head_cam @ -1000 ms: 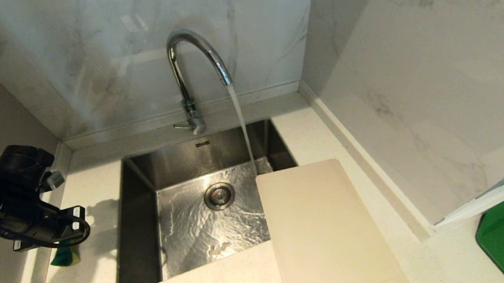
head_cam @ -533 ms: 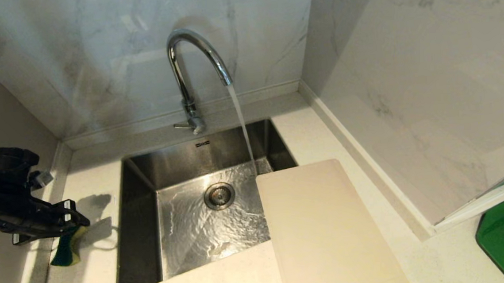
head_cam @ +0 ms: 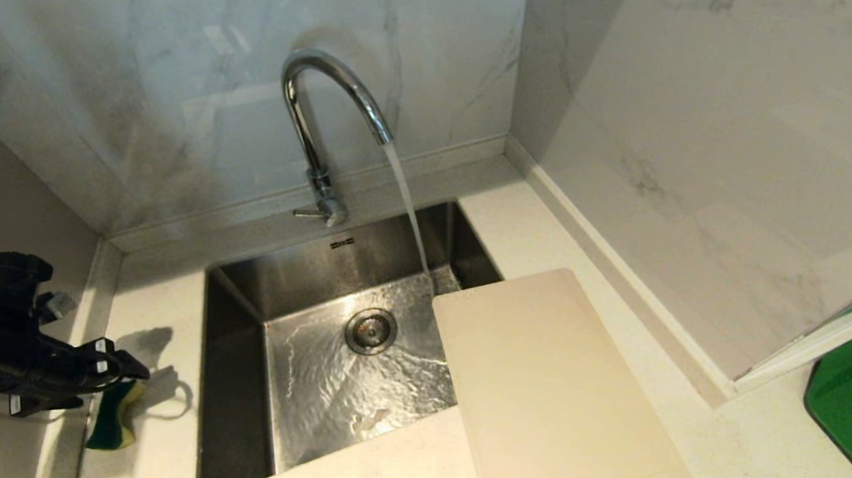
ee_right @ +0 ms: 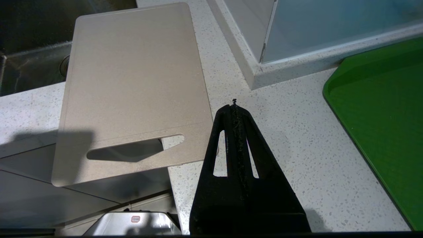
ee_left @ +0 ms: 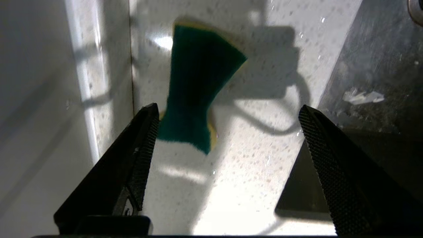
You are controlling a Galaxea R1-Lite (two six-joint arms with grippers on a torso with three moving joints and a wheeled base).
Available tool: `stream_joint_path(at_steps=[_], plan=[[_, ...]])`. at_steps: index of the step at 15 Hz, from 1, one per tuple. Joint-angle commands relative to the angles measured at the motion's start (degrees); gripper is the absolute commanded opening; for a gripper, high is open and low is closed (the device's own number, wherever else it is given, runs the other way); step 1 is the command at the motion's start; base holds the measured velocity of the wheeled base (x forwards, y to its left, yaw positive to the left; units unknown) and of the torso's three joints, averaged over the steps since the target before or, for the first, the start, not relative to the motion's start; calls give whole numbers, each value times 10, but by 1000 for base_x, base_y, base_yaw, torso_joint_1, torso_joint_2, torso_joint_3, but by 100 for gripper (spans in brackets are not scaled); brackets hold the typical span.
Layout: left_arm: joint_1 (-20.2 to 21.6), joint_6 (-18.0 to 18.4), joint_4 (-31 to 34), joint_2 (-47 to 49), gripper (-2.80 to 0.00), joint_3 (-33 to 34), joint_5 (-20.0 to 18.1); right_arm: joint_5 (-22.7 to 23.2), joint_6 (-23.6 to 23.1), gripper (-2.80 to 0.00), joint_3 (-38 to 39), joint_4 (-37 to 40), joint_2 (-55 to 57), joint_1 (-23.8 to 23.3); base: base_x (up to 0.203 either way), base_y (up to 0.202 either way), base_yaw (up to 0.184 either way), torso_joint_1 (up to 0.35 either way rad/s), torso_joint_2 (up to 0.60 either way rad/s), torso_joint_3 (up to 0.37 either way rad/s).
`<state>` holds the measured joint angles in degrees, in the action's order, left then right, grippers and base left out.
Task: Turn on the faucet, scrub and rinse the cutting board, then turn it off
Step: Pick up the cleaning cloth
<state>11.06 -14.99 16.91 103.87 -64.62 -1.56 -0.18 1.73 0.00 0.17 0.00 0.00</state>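
Jaws of the left gripper (ee_left: 228,112) gape over the sponge (ee_left: 198,86); only the right wrist view shows the right gripper (ee_right: 234,104) pressed together.

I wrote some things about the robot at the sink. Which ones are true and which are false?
1. Water is running from the faucet into the sink. True.
2. The left gripper is squeezing the sponge. False: its jaws stand wide open, and the sponge lies on the counter just past them.
3. The cutting board lies flat at the bottom of the sink. False: it rests on the counter, with one corner hanging over the sink's edge.
4. The right gripper is shut and holds nothing. True.
5. The sponge is on the same side of the sink as the cutting board. False: it lies on the opposite side.
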Motion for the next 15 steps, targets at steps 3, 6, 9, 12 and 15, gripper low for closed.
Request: stream_joint_path(at_steps=[3,6,9,12,15], plan=[[14,-5,11,1,0,2,-2,0,0,-280,0,0,0,0,0,0,0,0,0,0],[14,-6,5,25,0,0,-1,0,0,-280,1,0,0,0,0,0,0,0,0,0],[19,-6,5,42,0,1,-1,0,0,-280,0,0,0,0,0,0,0,0,0,0],[29,-6,2,61,0,1,-1,0,-1,-280,1,0,0,0,0,0,0,0,0,0],[38,-6,-20,79,0,1,-3,0,0,-280,1,0,0,-1,0,0,0,0,0,0]])
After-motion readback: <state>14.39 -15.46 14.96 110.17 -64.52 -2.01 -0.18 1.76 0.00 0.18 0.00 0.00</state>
